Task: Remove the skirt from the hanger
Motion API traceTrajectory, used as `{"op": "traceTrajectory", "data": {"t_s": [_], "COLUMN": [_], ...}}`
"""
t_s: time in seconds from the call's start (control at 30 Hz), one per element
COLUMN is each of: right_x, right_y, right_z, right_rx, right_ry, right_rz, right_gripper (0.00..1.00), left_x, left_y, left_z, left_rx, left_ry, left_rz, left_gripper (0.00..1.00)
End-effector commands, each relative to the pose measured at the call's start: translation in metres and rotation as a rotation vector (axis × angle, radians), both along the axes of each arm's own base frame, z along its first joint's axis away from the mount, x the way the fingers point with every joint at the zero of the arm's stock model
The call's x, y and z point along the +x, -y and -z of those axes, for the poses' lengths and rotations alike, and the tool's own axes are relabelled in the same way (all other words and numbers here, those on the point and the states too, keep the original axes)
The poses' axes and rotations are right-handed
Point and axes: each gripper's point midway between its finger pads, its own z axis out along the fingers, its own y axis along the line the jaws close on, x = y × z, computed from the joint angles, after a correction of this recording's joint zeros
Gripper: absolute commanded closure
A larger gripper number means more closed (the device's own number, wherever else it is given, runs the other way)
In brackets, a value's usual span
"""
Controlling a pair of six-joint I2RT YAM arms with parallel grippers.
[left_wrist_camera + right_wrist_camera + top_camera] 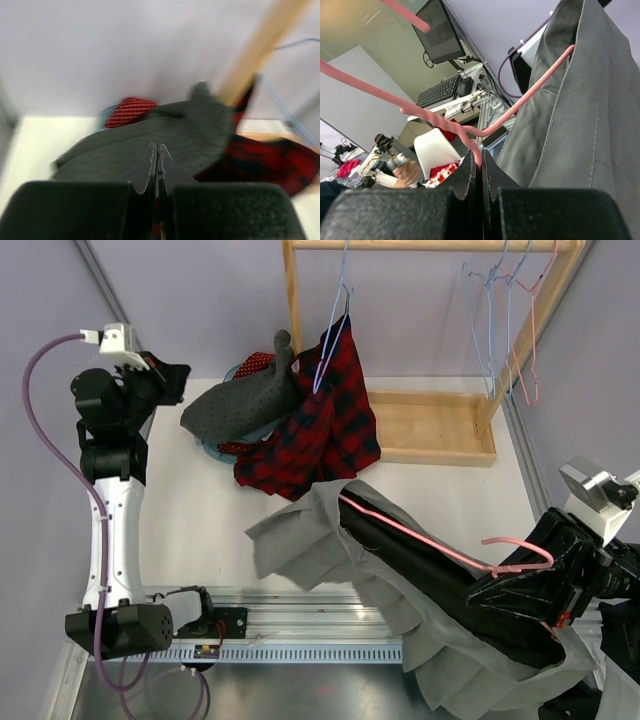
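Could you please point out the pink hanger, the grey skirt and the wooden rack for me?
pink hanger (420, 537): top external view, middle of its straight arm.
grey skirt (290, 545): top external view, the spread-out left edge of the fabric.
wooden rack (430, 427): top external view, its base board.

I can't read any text, label, brand or number in my three views. In the right wrist view, the monitor screen is dark and the keyboard keys are too small to make out. The small circuit board on the front rail is also too small to read.
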Motion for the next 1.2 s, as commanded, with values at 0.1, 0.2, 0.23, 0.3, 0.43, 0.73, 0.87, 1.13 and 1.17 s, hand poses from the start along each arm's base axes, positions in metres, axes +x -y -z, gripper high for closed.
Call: {"op": "traceTrajectory", "data": {"t_s": [0.1,0.2,0.23,0.3,0.43,0.73,0.87,1.13,1.17], "right_x": [0.026,0.036,0.039,0.044,0.051,0.054,0.053,0.051,0.050], "right_y": [-0.008,-0.011,-0.012,-0.014,-0.016,-0.017,-0.017,-0.016,-0.016], "right_z": [-0.014,-0.010,-0.010,-0.008,-0.008,-0.014,-0.014,-0.017,-0.017], "right_rx": [0.029,0.024,0.026,0.023,0.023,0.030,0.030,0.046,0.046], "right_ry": [0.021,0.008,0.009,-0.005,-0.004,0.000,-0.004,-0.007,-0.006], "right_rz": [-0.013,-0.017,-0.016,-0.020,-0.017,-0.021,-0.024,-0.032,-0.033], "right_gripper": [1.00,1.00,1.00,1.00,1.00,1.00,1.00,1.00,1.00], "left_x": [-0.101,-0.155,-0.172,-0.195,-0.224,-0.255,-0.261,-0.253,-0.248], "left_y": [0.114,0.140,0.146,0.157,0.171,0.205,0.219,0.244,0.248], "left_z": [-0.030,-0.035,-0.034,-0.040,-0.037,-0.012,-0.010,-0.014,-0.013], "left_rx": [-0.006,-0.017,-0.007,-0.021,-0.002,0.000,-0.011,-0.046,-0.050], "left_ry": [0.212,0.280,0.278,0.288,0.268,0.213,0.226,0.242,0.239], "left_rz": [0.635,0.859,0.945,1.053,1.181,1.397,1.463,1.492,1.490], "left_gripper": [0.38,0.19,0.18,0.18,0.19,0.18,0.18,0.23,0.26]}}
